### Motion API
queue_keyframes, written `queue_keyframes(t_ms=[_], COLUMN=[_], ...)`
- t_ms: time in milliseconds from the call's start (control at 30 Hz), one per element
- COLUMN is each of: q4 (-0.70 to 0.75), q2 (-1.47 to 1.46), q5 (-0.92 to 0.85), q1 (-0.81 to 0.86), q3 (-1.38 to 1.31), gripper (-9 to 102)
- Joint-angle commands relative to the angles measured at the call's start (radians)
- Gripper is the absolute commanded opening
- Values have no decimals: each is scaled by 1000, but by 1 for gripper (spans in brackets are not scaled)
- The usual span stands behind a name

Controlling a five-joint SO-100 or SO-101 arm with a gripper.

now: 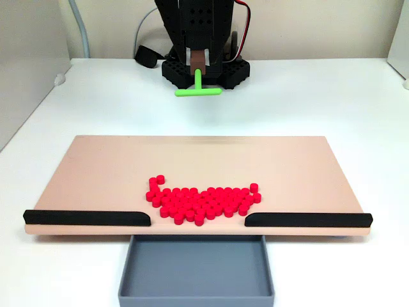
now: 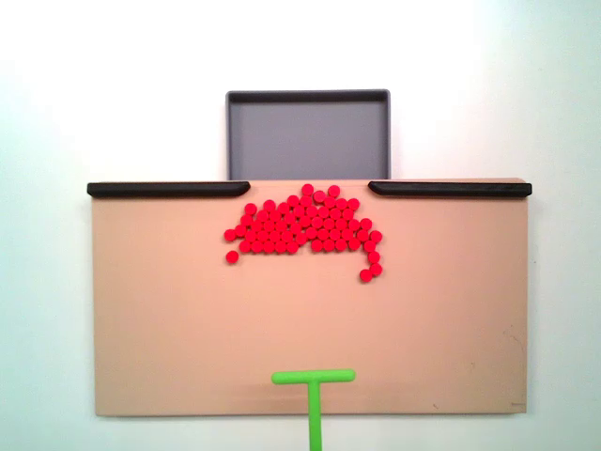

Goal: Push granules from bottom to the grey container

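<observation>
Tan board (image 2: pixel 169 329) — granules (image 2: pixel 302 225) near grey container (image 2: pixel 308 136)

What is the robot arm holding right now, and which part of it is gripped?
The gripper holds the green T-shaped pusher tool by the top end of its stem, with the crossbar hanging free at the bottom.

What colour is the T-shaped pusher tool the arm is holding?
Bright green. The pusher tool shows best in a fixed view looking straight down on the board.
</observation>
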Motion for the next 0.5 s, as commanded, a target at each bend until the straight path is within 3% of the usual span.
queue_keyframes(t_ms=[0, 467], q4=[-2, -2], q2=[26, 31], q5=[-32, -58], q1=[20, 18], q3=[-9, -9], gripper=[0, 0])
